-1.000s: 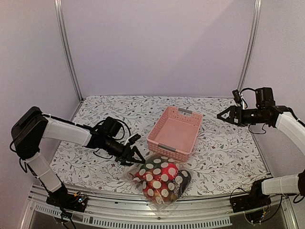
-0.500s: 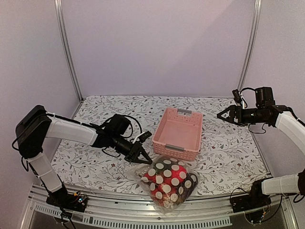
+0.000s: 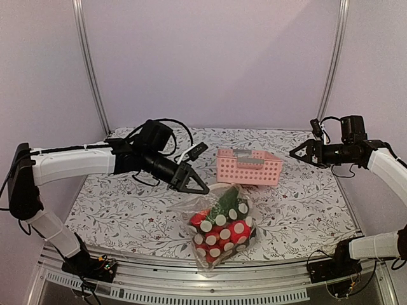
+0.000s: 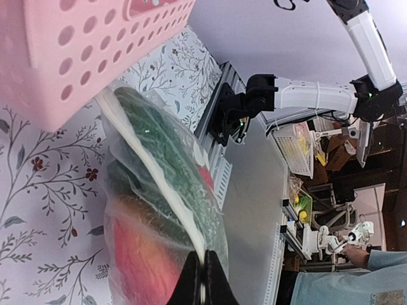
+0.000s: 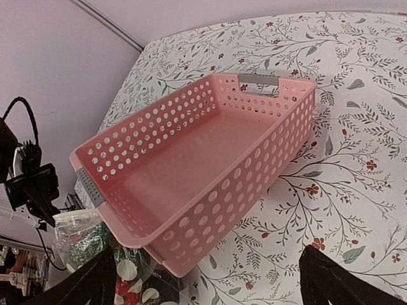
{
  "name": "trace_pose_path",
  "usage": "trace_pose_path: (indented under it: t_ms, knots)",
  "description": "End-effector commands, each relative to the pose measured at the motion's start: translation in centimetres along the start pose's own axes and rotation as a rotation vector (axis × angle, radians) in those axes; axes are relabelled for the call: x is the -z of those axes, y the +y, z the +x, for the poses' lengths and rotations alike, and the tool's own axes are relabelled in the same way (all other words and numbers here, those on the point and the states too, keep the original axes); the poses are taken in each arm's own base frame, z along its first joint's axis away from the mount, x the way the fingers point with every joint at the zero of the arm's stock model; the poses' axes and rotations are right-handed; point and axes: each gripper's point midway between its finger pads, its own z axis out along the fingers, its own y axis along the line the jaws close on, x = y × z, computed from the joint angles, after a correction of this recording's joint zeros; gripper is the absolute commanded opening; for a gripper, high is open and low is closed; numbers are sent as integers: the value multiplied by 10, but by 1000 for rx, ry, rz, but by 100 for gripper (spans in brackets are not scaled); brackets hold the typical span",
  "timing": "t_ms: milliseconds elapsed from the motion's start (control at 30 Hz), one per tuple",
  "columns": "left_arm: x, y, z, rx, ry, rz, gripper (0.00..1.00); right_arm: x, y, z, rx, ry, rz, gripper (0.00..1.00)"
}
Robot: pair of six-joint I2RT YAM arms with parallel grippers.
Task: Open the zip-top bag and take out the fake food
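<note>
You had the zip-top bag (image 3: 219, 232) clamped by its zip edge in your left gripper (image 3: 198, 189), the nearer arm; right gripper (image 3: 296, 153), fingers apart, hung well beyond the pink basket (image 3: 249, 166).

Soft, even, pinkish light with faint shadows; the bag (image 4: 159, 210) blurs close to the left wrist lens.

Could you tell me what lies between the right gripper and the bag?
The basket sits between the right gripper and bag, clearest in the right wrist view.
</note>
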Motion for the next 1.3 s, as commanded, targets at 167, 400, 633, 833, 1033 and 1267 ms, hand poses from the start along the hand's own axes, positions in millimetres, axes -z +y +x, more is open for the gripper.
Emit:
trace_pose_path:
  t_ms: [167,400,633,833,1033,1267]
  knots:
    - [15,1,10,-8,59,-87,0,3,6,-7,20,-12,-5,99]
    - [37,-7,44,8,119,-78,0,2,5,-5,19,-12,-4,99]
    - [66,-45,4,-101,-77,-19,0,1,5,-9,20,-17,-5,99]
    - [101,-46,-36,-148,-164,-121,0,1,8,-17,33,-24,-14,99]
    - [151,-27,-66,-113,-220,-301,0,-3,15,-31,56,-39,-39,99]
    - [207,9,-101,-35,-336,-544,0,-15,20,-46,73,-43,-67,99]
